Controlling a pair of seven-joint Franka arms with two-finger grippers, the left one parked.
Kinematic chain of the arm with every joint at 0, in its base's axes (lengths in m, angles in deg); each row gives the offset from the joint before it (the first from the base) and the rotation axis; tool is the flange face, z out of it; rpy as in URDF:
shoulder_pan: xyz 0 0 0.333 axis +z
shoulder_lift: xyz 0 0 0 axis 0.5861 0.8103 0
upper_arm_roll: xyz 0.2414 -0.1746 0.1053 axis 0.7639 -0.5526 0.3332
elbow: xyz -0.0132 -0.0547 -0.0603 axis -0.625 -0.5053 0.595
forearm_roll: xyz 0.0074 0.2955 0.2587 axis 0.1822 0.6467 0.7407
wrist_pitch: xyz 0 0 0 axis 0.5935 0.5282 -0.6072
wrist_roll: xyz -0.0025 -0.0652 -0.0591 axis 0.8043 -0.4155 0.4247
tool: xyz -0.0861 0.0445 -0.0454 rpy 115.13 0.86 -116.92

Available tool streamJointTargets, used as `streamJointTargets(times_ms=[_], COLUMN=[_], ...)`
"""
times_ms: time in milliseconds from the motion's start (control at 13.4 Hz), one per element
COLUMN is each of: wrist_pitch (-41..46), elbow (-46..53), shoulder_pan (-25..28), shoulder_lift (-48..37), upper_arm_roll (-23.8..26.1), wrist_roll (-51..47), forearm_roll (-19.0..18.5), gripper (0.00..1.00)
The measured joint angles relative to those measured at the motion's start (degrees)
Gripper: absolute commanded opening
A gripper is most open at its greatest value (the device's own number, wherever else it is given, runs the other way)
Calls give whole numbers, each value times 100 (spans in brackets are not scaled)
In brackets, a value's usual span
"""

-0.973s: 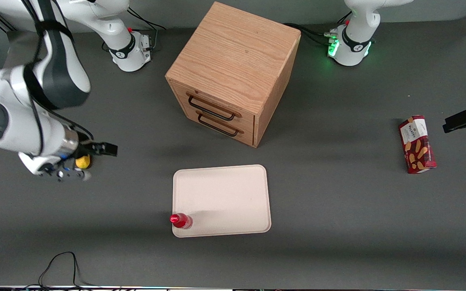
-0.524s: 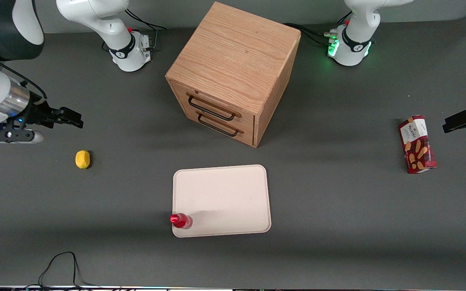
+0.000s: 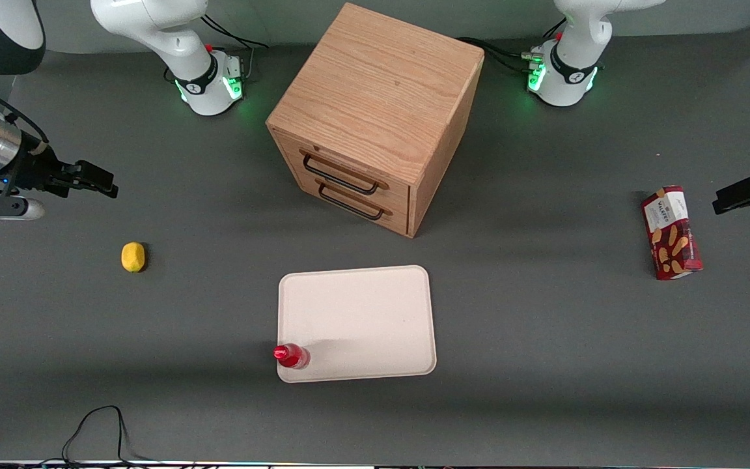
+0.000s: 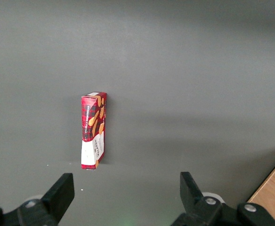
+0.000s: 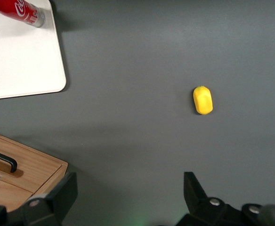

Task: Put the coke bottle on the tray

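Red coke bottle [image 3: 291, 356] upright on tray [image 3: 362, 319] corner; logo only in wrist view; tool [image 3: 105, 182] fingers apart, empty, above table.

A robot lab: two white arm bases [image 3: 209, 81] bolted to a grey table [image 3: 544, 339], cables [image 3: 98, 430] trailing.

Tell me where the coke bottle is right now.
The coke bottle stands upright on the tray, in its corner nearest the front camera, toward the working arm's end.
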Motion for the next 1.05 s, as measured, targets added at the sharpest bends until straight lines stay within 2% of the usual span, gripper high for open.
streamJointTargets(times_ms=[299,1048], wrist_pitch=[58,64], elbow=[90,152], shoulder_pan=[-262,-261], shoulder_lift=[70,171], upper_arm_roll=[329,374], wrist_roll=[0,0], forearm_roll=[2,17], gripper=[100,100])
